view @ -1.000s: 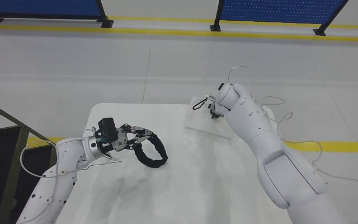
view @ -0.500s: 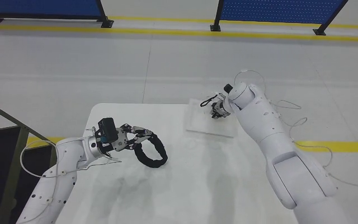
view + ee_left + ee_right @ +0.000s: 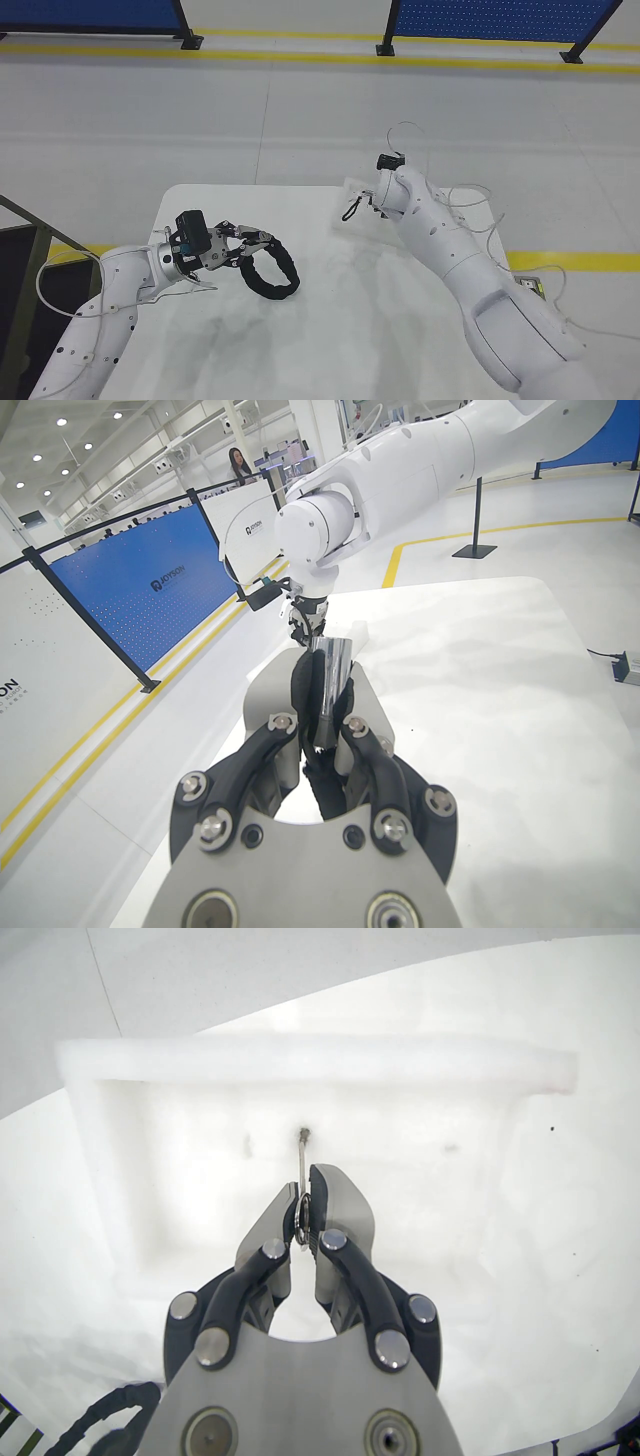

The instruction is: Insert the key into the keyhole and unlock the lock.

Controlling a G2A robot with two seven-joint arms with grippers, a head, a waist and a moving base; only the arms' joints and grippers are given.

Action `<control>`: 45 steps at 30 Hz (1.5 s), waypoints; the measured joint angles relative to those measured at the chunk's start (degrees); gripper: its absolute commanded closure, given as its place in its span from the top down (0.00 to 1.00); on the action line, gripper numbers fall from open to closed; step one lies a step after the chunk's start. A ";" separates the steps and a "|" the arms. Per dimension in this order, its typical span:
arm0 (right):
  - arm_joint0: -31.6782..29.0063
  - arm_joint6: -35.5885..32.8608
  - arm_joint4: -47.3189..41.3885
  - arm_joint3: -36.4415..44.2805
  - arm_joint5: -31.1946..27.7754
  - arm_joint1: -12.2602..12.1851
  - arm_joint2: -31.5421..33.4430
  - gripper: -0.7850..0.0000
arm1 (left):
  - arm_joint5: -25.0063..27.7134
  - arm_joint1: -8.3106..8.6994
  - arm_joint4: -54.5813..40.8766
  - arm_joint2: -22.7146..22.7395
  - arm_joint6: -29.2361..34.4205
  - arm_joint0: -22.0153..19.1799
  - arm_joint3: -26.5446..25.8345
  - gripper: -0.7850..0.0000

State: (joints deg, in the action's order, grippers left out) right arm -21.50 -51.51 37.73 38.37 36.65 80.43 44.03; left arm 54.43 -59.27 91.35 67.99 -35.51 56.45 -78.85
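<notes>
— Swung the right pincer (image 3: 303, 1180) leftward over the foam tray (image 3: 320, 1063) since a second ago.
— Clamped on what?
— On the key (image 3: 302, 1155), pinched alongside its ring, tip down at a dark mark in the foam.
— And the left pincer (image 3: 321, 672)?
— Unmoved, closed around the lock (image 3: 336, 652), over the counter (image 3: 330, 330), well apart from the key.

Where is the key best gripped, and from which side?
Grip the key by its head, coming from the head end in line with the blade. The blade tip points into the foam tray, so only the head is free, and the blade must stay bare to enter the lock. The right gripper holds it so.
</notes>
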 measured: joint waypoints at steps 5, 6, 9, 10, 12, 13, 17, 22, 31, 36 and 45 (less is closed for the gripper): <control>-1.11 -2.58 -3.05 4.15 -2.41 -1.80 4.83 0.00 | 0.00 0.00 0.00 0.00 0.00 0.00 0.00 0.00; -1.48 -3.34 -3.57 5.16 -3.27 -2.27 5.91 0.00 | 0.00 0.00 0.00 0.00 0.00 0.00 0.00 0.00; -3.19 -7.06 -4.56 9.39 -6.16 -4.06 9.52 0.00 | 0.00 0.00 0.00 0.00 0.00 0.00 0.00 0.00; -4.09 -9.02 -4.58 11.51 -7.37 -4.85 10.94 0.00 | 0.00 0.00 0.00 0.00 0.00 0.00 0.00 0.00; -5.84 -12.27 -4.73 15.32 -9.47 -6.05 13.08 0.00 | 0.00 0.00 0.00 0.00 0.00 0.00 0.00 0.00; -7.23 -14.52 -4.69 18.24 -10.92 -6.84 14.53 0.00 | 0.00 0.00 0.00 0.00 0.00 0.00 0.00 0.00; -12.31 -21.39 -4.39 28.49 -13.91 -9.20 19.15 0.00 | 0.00 0.00 0.00 0.00 0.00 0.00 0.00 0.00; -18.60 -29.47 -6.22 41.26 -17.97 -11.39 24.38 0.00 | 0.00 0.00 0.00 0.00 0.00 0.00 0.00 0.00; -27.08 -36.24 -15.48 55.16 -20.10 -13.50 32.30 0.00 | 0.00 0.00 0.00 0.00 0.00 0.00 0.00 0.00; -27.31 -36.12 -15.91 55.31 -20.01 -13.55 32.63 0.00 | 0.00 0.00 0.00 0.00 0.00 0.00 0.00 0.00; -27.31 -36.13 -15.89 55.31 -20.01 -13.55 32.63 0.00 | 0.00 0.00 0.00 0.00 0.00 0.00 0.00 0.00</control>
State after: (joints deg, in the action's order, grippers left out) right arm -48.81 -87.64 21.84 93.67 16.65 66.88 76.66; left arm 54.43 -59.27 91.35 67.99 -35.51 56.45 -78.85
